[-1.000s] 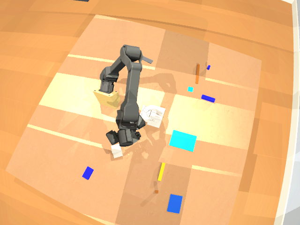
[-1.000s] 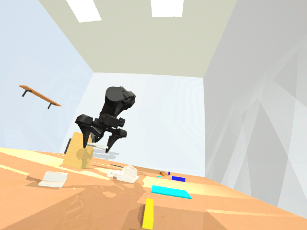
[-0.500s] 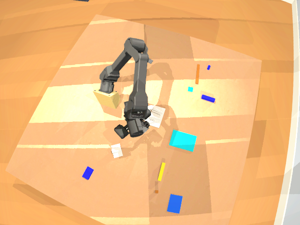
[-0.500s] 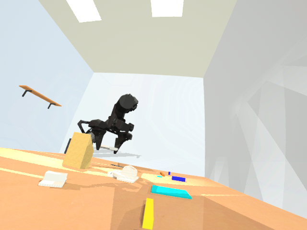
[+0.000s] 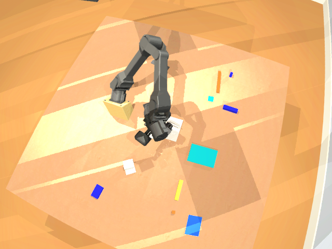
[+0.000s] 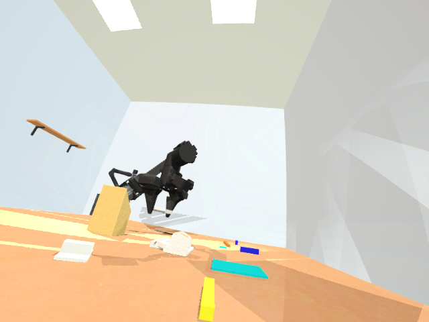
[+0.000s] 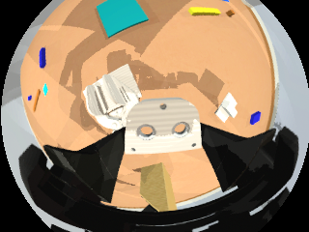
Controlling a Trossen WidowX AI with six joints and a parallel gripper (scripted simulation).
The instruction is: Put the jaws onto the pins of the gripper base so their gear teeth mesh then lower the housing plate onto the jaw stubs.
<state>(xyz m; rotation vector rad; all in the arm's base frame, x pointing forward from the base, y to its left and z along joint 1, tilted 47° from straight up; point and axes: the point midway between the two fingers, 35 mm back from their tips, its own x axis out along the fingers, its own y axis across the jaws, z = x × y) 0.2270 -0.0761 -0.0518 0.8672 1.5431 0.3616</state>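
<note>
My gripper (image 5: 155, 133) (image 6: 158, 212) (image 7: 161, 128) is shut on the white housing plate (image 6: 161, 210) (image 7: 163, 117), with one finger at each end. The plate hangs about level above the table; its two round holes show in the wrist view. The white gripper base (image 5: 175, 130) (image 6: 183, 250) (image 7: 127, 77) stands on the table, partly under my arm in the top view and left of the plate in the wrist view. White jaw parts (image 7: 106, 101) lie on and beside it. Whether their teeth mesh and how they sit on the pins cannot be told.
A white L-shaped stand (image 5: 129, 167) (image 6: 74, 250) (image 7: 227, 107) is on the table. A cyan plate (image 5: 202, 155) (image 6: 238, 268) (image 7: 122, 16), a yellow bar (image 5: 178, 190) (image 6: 207, 298) and a dark blue block (image 5: 97, 191) lie around. The arm's tan mount (image 5: 118, 109) (image 6: 108, 211) is behind.
</note>
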